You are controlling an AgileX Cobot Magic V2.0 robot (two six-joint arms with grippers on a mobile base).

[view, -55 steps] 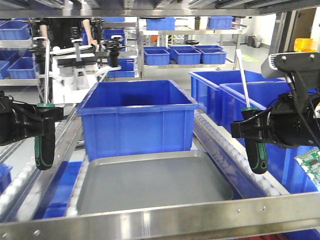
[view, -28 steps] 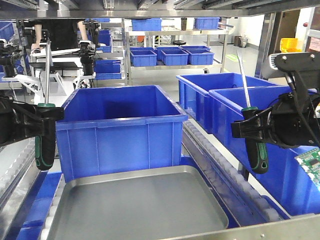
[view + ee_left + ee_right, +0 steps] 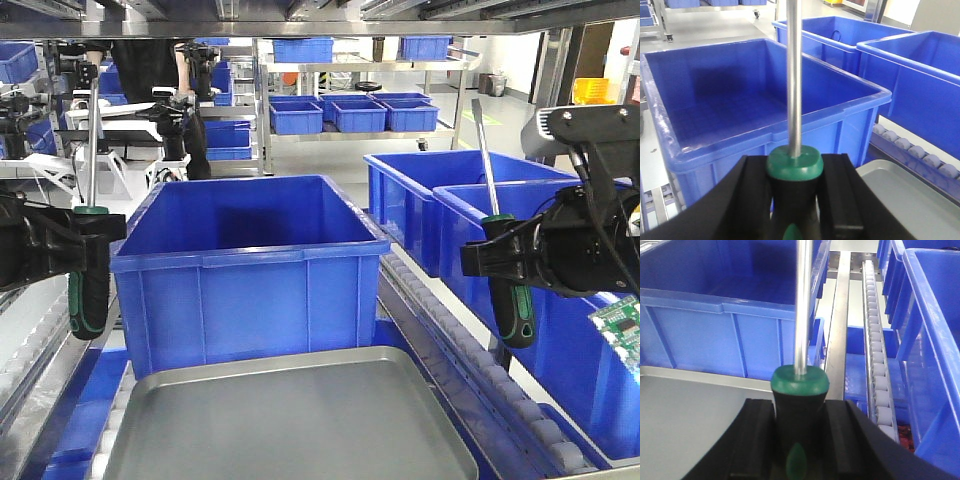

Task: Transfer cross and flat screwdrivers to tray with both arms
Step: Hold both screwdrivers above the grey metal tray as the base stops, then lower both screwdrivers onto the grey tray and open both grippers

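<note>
Two black-and-green screwdrivers hang upright, shafts pointing up. My left gripper [image 3: 95, 240] is shut on the handle of the left screwdriver [image 3: 88, 290], which the left wrist view shows clamped between both jaws [image 3: 792, 165]. My right gripper [image 3: 497, 258] is shut on the handle of the right screwdriver [image 3: 512, 305], seen close in the right wrist view [image 3: 800, 390]. The grey metal tray [image 3: 290, 420] lies low in the middle, between the two arms, with nothing in it. Both screwdrivers hang above and outside its left and right edges. Their tips are not clear enough to tell cross from flat.
A deep blue bin [image 3: 245, 265] stands right behind the tray. Two more blue bins [image 3: 560, 290] line the right side beside a roller rail [image 3: 470, 350]. Shelves with blue bins and another robot rig [image 3: 170, 115] fill the background.
The view has shifted: the bins and tray slid slightly rightward and the tray sits lower and larger in frame. Both grippers keep the same hold on their screwdrivers.
</note>
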